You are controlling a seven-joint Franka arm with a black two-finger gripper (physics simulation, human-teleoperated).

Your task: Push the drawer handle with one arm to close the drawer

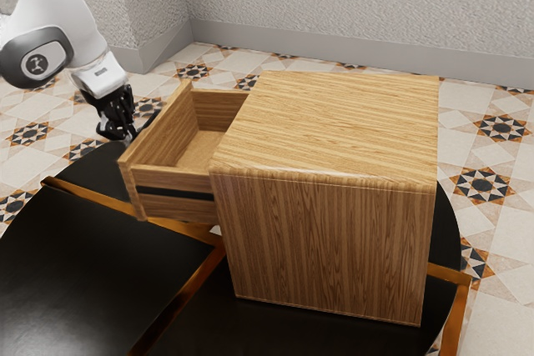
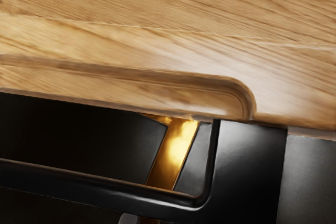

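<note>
Well, drawer (image 1: 175,208) out of its cabinet (image 1: 334,243), hollow open to view, a good stretch of side wall showing. The job is clearly unfinished. Gripper (image 1: 128,133) on the outer side of the drawer front, close by the handle (image 2: 105,190). Open or closed: cannot tell; the dark parts run together there. Contact with the handle also uncertain.

Handle is a black bar with a rounded corner, standing off the wooden front. Step in hand, by judgement: settling against the bar before a push toward the cabinet.

Main risk: a glancing push. The bar is slim and smooth-looking; if the hand meets it high or low, it may slide over or under, and the arm travels on with the drawer left behind. Second risk: the gap between bar and front. A fingertip straying into it could wedge, then drag the drawer sideways or back out when the arm leaves.

Off-centre force is another worry. A shove near the bar's rounded end may skew the drawer and bind it against the cabinet sides. Cabinet sits on a dark table (image 1: 92,264), apparently loose; if the drawer binds, a hard push might shift the whole piece instead of closing it. Stopping short is likely too, should the push end before the front meets the cabinet.

Best course: square contact near the bar's middle, slow straight travel, pressure held until the front seats.
</note>
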